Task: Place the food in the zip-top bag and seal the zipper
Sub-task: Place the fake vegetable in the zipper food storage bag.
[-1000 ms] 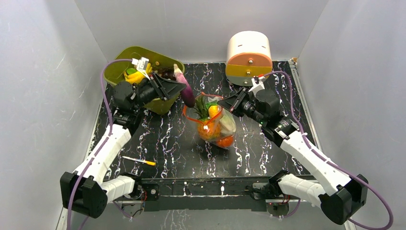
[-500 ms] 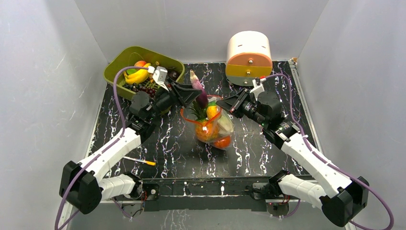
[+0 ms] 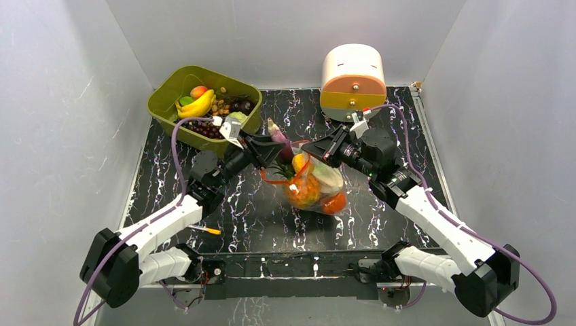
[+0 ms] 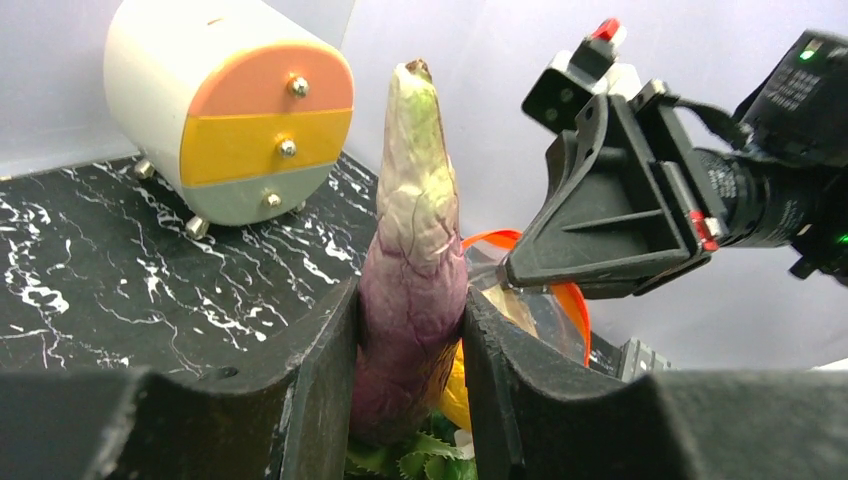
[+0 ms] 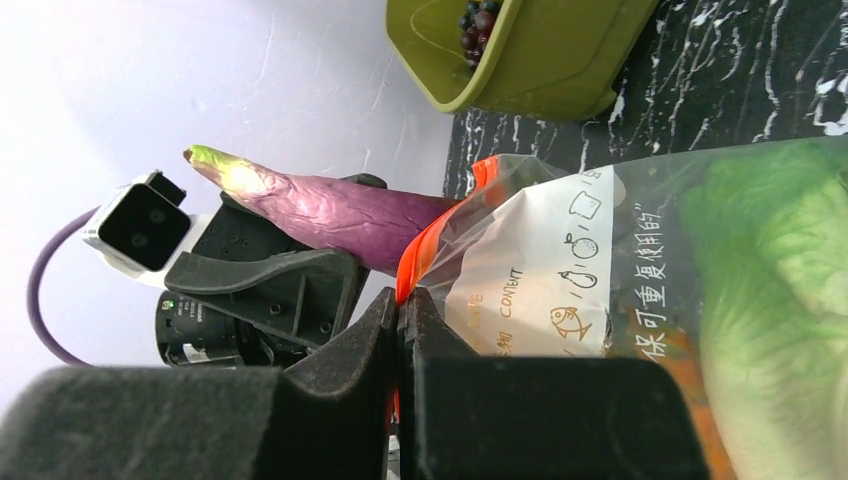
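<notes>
**A:** Where's the eggplant (image 4: 410,250)?

**B:** It's clamped in the left pincer (image 3: 270,145), stem end up, with its purple base at the mouth of the zip-top bag (image 3: 314,182). The bag hangs above the tabletop (image 3: 380,217) between the 2 arms, with lettuce (image 5: 770,230) inside.

**A:** And the right pincer (image 5: 400,320)?

**B:** It's pinched tight on the zipper (image 5: 420,255), holding the rim up. I'd push the eggplant well past that rim before letting go, with the right side held taut.
</notes>
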